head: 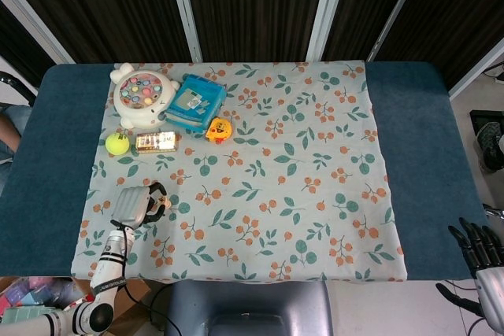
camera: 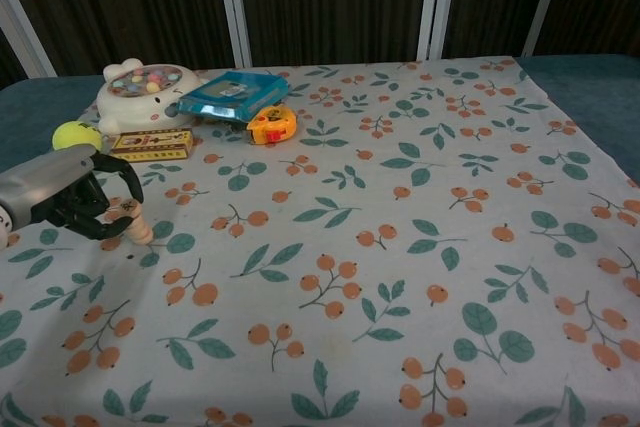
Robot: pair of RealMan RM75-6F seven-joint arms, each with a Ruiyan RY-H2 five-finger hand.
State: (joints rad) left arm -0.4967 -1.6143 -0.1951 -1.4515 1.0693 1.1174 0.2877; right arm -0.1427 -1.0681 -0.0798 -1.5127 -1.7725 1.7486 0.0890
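Head view, left hand: left hand (head: 135, 205) sits low over the near-left part of the floral tablecloth (head: 299, 155), fingers curled round a small pale peg-like toy (head: 163, 204) that shows at its fingertips.
Head view, right hand: right hand (head: 482, 261) hangs off the table's near-right corner, dark fingers apart, nothing in it.
Head view, far-left cluster: white cat-shaped fishing game (head: 142, 97) with coloured discs on top; a blue flat case (head: 194, 103) just beside it, touching or nearly so; a yellow tape measure (head: 219, 129) near the case's front corner; a yellow-green tennis ball (head: 117, 143) and a small printed box (head: 156, 142) side by side in front of the game.
Head view, writing: print on the box and the label on the case are too small to read.
Head view, table: blue table top (head: 425, 131) shows bare on both sides of the cloth.

Chest view, left hand: left hand (camera: 62, 197) grasps the peg-like toy (camera: 136, 227), whose lower end rests on the tablecloth (camera: 400, 247) beside an orange berry print.
Chest view, right hand: outside this view.
Chest view, cluster: fishing game (camera: 140, 92), blue case (camera: 232, 94), tape measure (camera: 271, 124), printed box (camera: 152, 143) and tennis ball (camera: 72, 134) lie beyond the hand, the ball nearest to it, just behind the knuckles.
Chest view, writing: the box bears red and dark lettering, not legible.
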